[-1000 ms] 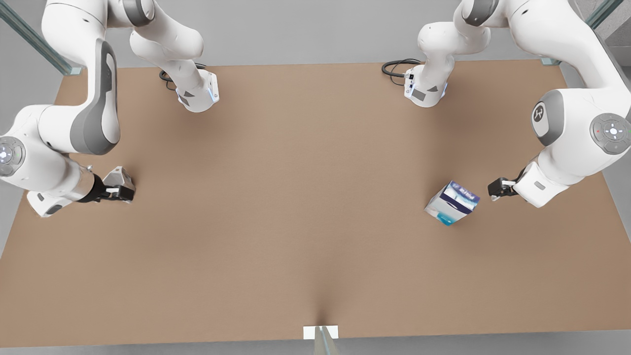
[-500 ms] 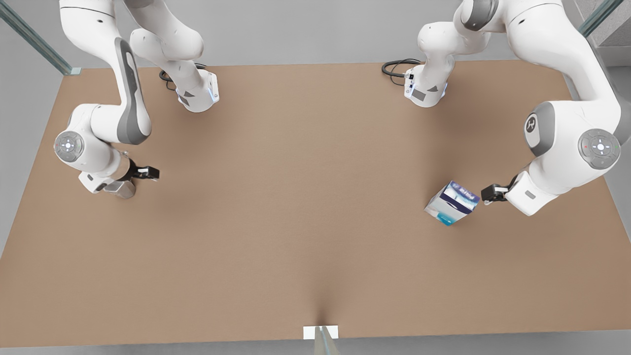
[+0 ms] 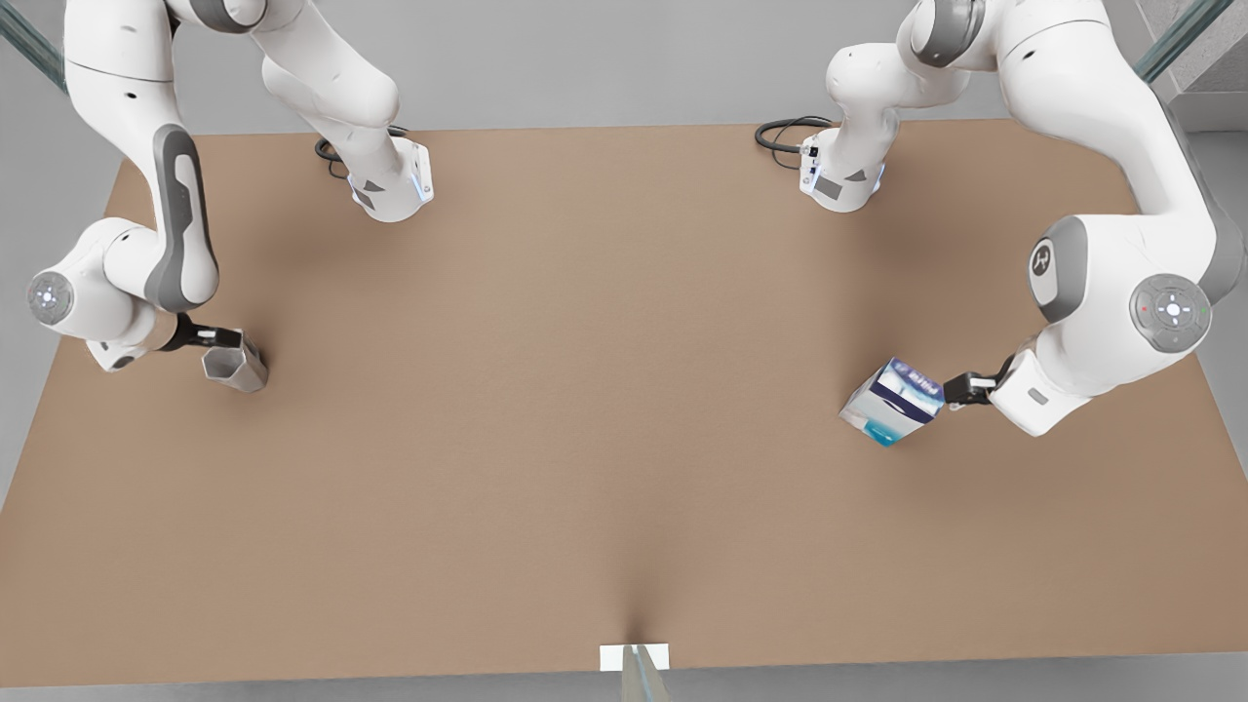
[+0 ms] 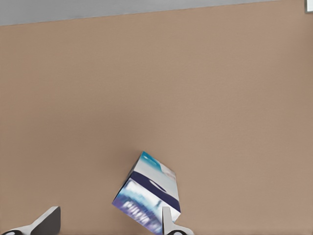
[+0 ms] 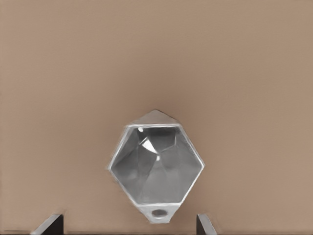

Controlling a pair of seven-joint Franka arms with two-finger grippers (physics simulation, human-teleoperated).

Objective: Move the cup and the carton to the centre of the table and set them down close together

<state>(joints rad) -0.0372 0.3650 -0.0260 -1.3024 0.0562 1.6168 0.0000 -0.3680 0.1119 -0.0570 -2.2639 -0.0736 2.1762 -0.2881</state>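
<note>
Front view: left end effector [image 3: 954, 392] has reached carton [image 3: 893, 402]; right end effector [image 3: 207, 338] meets cup [image 3: 234, 366].

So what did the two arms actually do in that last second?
The left gripper crept in toward the carton, its open fingers now reaching alongside it. The right gripper swung around by the cup and now sits at its rim, fingers open. Neither has been gripped. Cup and carton stayed where they stood on the table.

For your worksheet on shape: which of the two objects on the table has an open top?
The cup, by the right gripper; the carton is a closed box.
</note>
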